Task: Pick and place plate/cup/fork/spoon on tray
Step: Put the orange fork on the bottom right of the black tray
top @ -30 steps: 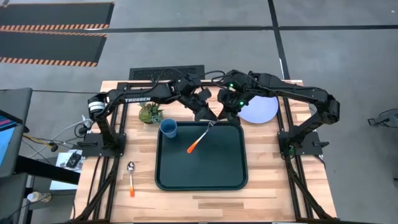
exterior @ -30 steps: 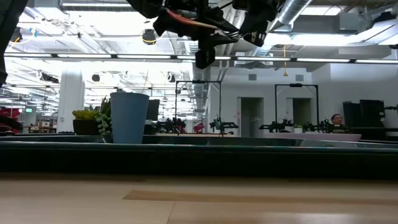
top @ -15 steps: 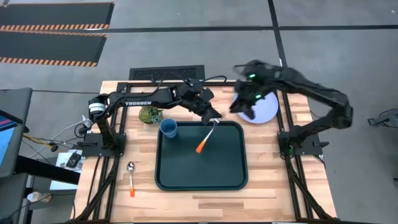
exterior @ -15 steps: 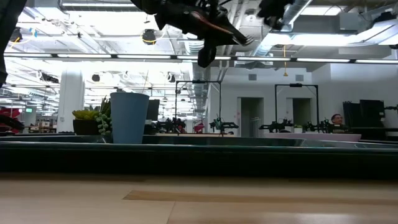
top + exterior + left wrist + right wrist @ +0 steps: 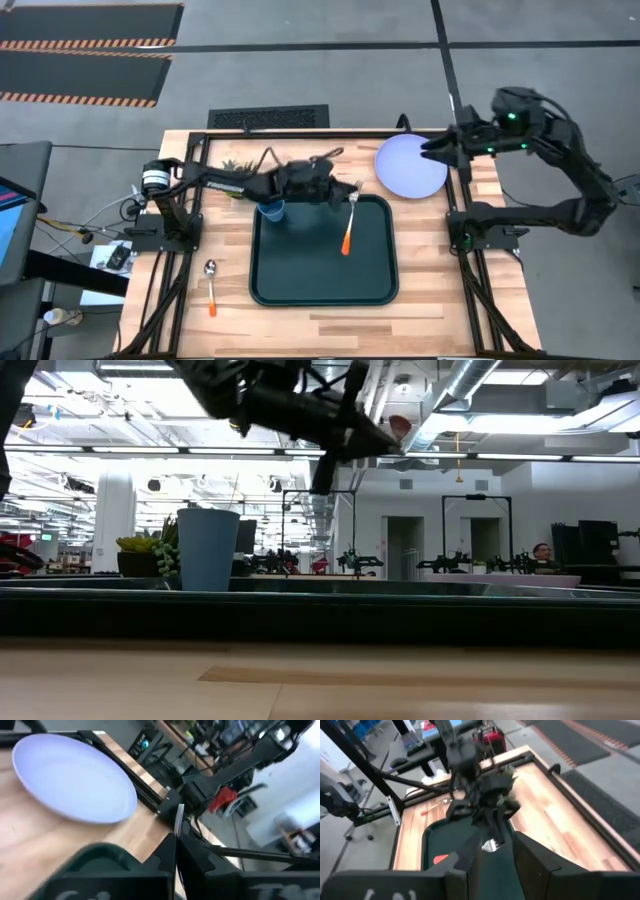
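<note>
At frame centre the left gripper (image 5: pixel 350 193), jaws clamped on the tines, dangles the light, stiff, slippery fork (image 5: pixel 348 226) over the tray (image 5: pixel 290 290).

no legible txt, no labels

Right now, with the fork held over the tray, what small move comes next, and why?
Probably lower the left gripper and release: it grips the fork by the tines, the orange handle hanging over the tray, right of the cup.
</note>
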